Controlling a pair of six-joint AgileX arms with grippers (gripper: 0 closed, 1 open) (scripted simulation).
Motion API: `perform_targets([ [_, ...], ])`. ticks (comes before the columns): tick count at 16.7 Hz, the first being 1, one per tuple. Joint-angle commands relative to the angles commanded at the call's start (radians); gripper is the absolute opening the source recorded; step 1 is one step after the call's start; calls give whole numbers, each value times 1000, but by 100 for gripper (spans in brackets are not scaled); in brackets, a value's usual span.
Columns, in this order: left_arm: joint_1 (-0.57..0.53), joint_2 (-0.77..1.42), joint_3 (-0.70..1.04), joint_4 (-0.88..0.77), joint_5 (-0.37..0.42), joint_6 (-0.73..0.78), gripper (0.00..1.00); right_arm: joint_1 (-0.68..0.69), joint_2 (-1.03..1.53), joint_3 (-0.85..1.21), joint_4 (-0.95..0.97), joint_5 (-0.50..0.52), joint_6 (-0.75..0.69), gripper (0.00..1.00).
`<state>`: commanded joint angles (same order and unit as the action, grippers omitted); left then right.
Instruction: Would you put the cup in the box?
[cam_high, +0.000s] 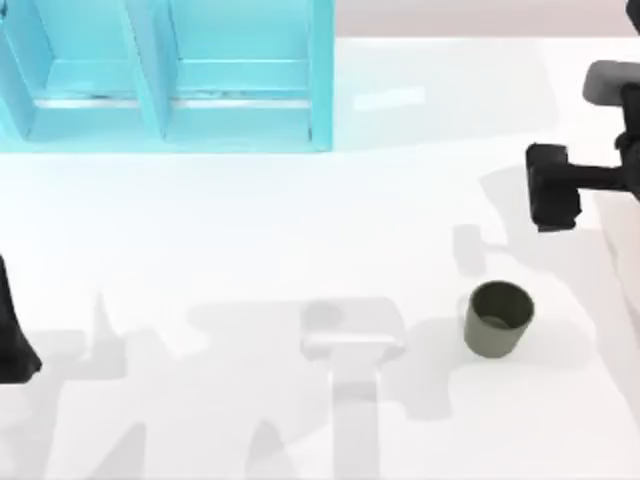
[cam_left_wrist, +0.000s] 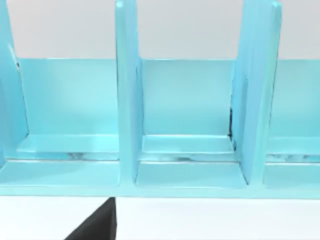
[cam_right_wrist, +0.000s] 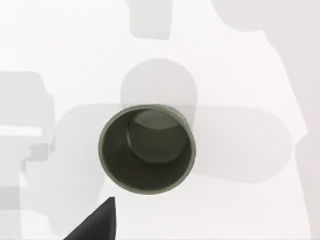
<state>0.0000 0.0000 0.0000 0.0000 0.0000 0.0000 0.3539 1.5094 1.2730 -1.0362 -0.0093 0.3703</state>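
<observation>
The olive-green cup (cam_high: 498, 318) stands upright on the white table, at the front of its right half. The right wrist view looks straight down into the cup (cam_right_wrist: 146, 149), whose dark inside holds nothing. My right gripper (cam_high: 552, 187) hangs to the right of and behind the cup, apart from it. The box (cam_high: 320, 90) is a cyan open-topped case with upright dividers at the back left; the left wrist view faces its compartments (cam_left_wrist: 127, 100). My left arm (cam_high: 15, 340) is parked at the table's left edge.
White tabletop stretches between the cup and the box, crossed only by grey shadows of the arms. The box's dividers (cam_left_wrist: 257, 90) split it into narrow bays.
</observation>
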Motion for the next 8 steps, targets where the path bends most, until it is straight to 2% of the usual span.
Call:
perform_targets([
  [4,0,0,0,0,0,0,100,54,236,179,-166,4,52,100],
  [8,0,0,0,0,0,0,100,71,306,231,-222,8,68,100],
])
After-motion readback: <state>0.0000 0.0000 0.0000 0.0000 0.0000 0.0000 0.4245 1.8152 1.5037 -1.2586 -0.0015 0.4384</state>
